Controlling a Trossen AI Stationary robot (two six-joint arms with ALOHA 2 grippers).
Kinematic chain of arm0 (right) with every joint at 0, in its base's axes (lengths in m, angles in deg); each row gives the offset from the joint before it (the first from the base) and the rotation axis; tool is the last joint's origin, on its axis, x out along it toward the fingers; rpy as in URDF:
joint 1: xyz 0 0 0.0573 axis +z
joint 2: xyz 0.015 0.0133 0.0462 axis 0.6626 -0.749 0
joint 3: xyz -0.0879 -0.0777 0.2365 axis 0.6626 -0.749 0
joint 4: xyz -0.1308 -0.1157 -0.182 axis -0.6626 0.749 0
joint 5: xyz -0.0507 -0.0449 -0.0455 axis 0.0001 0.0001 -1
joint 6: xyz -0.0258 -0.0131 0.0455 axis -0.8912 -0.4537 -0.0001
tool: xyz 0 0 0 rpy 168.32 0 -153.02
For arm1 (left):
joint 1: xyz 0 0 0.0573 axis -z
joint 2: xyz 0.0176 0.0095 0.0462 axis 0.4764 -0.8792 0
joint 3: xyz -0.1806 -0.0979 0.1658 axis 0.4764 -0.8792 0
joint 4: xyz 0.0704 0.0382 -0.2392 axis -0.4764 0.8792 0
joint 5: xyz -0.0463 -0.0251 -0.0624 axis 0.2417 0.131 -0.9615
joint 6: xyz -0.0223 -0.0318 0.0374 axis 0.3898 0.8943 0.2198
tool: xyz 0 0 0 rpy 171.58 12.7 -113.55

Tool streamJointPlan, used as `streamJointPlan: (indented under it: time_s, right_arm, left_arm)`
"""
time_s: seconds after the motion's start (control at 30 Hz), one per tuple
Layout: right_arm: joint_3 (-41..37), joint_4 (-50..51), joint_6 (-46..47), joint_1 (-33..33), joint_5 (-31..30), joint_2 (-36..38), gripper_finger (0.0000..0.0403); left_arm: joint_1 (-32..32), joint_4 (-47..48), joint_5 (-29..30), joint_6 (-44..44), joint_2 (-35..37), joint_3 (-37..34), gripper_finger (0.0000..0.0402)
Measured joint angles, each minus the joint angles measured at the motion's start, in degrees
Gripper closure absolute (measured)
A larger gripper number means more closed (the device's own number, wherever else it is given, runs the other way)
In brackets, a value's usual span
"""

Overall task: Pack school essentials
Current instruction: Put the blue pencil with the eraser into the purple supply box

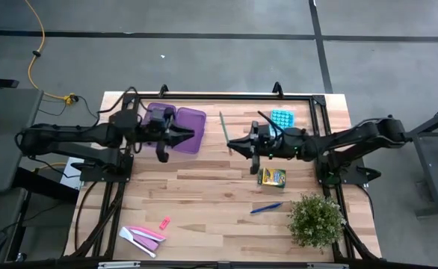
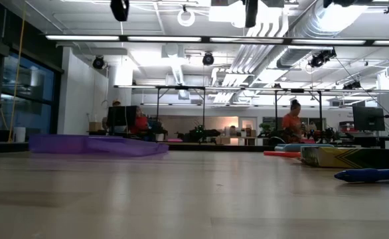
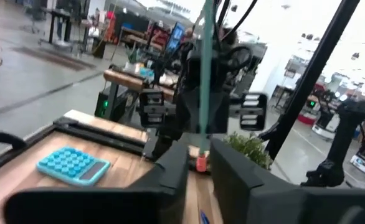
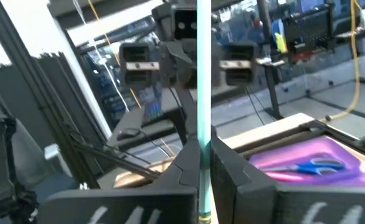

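Purple plastic marks the open case (image 1: 180, 119) at the counter's (image 1: 204, 194) far edge in the high view; the left gripper (image 1: 191, 136) hangs at the case's right side, its state unclear from above. Right of the case, the right gripper (image 1: 232, 144) is pressed onto a green pencil (image 1: 224, 127), with the crayon box (image 1: 272, 177) and blue pen (image 1: 266, 208) nearer the plant (image 1: 316, 218).

Low view: the case (image 2: 98, 145) lies left of the crayon box (image 2: 349, 157).

Left wrist view: nearly closed fingers (image 3: 170, 174), the pencil (image 3: 205, 62) beyond them.

Right wrist view: fingers (image 4: 185, 165) pinch the pencil (image 4: 203, 93); blue-handled scissors (image 4: 312, 167) lie in the case.
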Motion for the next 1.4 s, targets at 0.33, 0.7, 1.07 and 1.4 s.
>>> streamJointPlan:
  time_s: [0.33,0.7,1.07,1.4]
  right_arm:
    - [0.0,-7.2,1.1,0.0,0.3,-4.5,0.0403]
    - [4.6,2.0,-0.5,-0.5,1.6,-5.8,0.0403]
    - [4.7,1.5,-0.6,-0.6,1.6,-5.8,0.0403]
    - [4.7,1.6,-0.6,-0.6,1.7,-5.8,0.0403]
  left_arm:
    - [1.0,-8.7,-0.4,0.3,-10.3,4.0,0.0206]
    - [1.0,-13.4,-1.7,1.3,-19.1,8.9,0.0191]
    - [1.3,-13.0,-4.0,1.5,-19.0,9.2,0.0288]
    - [1.3,-12.9,-3.0,1.0,-19.0,9.2,0.0384]
